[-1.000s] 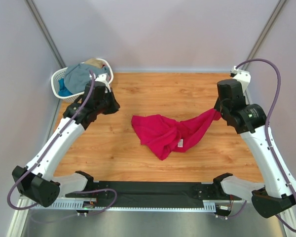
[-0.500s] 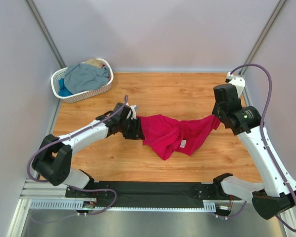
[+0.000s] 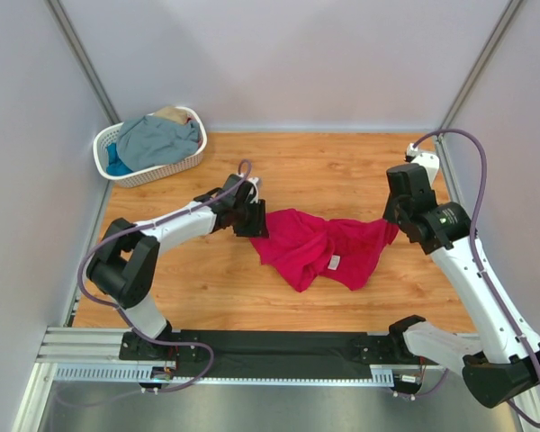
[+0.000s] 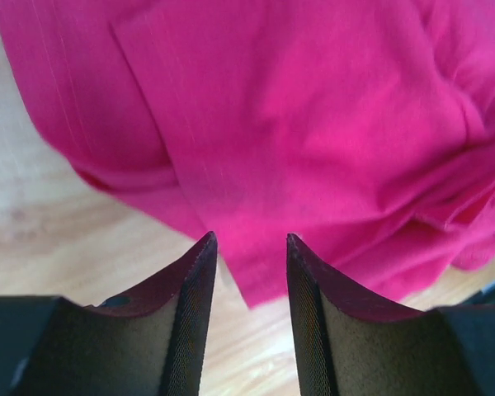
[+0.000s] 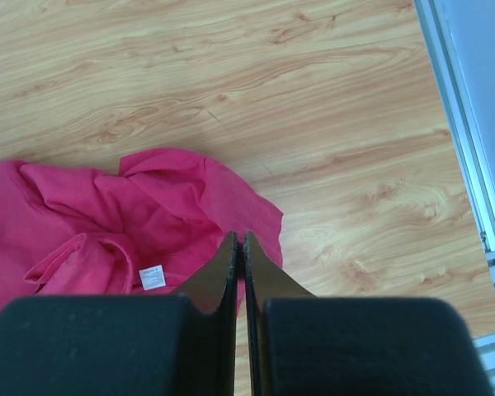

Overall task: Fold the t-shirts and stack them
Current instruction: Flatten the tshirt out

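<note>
One pink shirt in a crumpled heap mid-table from above, no fold in it yet. Left claw right at the shirt's left edge, low over the wood. Right claw at the right corner, cloth drawn up to a point into it. Far left: white basket with a grey-blue shirt on top, a blue shirt and a tan shirt peeking out around it, all well apart from the pink one.

Over to the left wrist. Left claw partway open, holding nothing, with the hem of the pink shirt just beyond the tips. Pink cloth across most of the view, bare wood beside it.

Now the right wrist. Right claw pressed shut, tips meeting on the edge of the pink shirt, gripping that corner. Rest of the cloth bunched off to the left on the wood, small white label face up near the fingers.
</note>
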Available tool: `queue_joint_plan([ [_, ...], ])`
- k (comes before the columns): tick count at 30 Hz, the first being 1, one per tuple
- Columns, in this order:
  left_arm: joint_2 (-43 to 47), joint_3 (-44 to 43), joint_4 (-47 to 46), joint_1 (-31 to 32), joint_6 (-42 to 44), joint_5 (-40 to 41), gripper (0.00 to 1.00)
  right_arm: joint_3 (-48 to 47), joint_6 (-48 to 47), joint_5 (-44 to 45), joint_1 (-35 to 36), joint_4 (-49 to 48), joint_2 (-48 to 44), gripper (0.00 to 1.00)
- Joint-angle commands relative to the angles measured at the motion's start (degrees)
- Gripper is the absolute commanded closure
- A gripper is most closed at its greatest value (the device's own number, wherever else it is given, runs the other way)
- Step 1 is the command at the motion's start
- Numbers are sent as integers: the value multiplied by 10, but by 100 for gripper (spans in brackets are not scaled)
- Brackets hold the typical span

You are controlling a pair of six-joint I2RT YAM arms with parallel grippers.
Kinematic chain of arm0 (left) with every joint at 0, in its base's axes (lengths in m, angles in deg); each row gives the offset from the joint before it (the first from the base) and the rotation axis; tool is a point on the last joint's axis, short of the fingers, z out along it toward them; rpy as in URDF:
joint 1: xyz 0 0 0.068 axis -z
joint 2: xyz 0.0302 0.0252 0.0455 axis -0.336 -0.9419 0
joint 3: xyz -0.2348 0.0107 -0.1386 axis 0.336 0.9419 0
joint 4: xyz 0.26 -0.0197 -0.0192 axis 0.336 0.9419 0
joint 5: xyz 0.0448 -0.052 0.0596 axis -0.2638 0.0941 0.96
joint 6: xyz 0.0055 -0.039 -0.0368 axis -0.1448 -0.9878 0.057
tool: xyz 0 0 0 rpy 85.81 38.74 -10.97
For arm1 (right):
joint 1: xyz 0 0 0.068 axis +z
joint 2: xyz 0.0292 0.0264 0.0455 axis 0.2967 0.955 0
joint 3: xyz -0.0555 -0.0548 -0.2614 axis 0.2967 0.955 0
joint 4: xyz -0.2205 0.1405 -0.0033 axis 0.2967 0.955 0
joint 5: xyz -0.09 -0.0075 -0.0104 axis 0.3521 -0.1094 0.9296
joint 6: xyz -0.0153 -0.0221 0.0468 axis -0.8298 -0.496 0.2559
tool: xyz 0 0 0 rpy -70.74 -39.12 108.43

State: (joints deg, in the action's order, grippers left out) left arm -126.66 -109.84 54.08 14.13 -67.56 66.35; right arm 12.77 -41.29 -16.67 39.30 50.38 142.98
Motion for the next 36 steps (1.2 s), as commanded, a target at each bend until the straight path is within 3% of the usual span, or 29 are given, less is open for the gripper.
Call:
queue_joint_plan([
  [1,-32,-33,-16,-9,30,14,54,7,-10,-15,-3,-26,-12,100],
  [20,-99,-88,29,-11,58,37,55,10,-16,-20,-1,-31,-8,100],
  [23,-99,-89,28,-11,57,34,67,10,-14,-19,-1,-31,-9,100],
  [26,-91,-100,42,-11,52,32,99,12,-15,-17,-1,-30,-10,100],
  [33,8,-177,170,-11,25,106,100,2,-10,37,-1,-28,-5,100],
  [36,63,-222,228,-13,25,157,100,-54,-20,53,-2,-23,14,100],
])
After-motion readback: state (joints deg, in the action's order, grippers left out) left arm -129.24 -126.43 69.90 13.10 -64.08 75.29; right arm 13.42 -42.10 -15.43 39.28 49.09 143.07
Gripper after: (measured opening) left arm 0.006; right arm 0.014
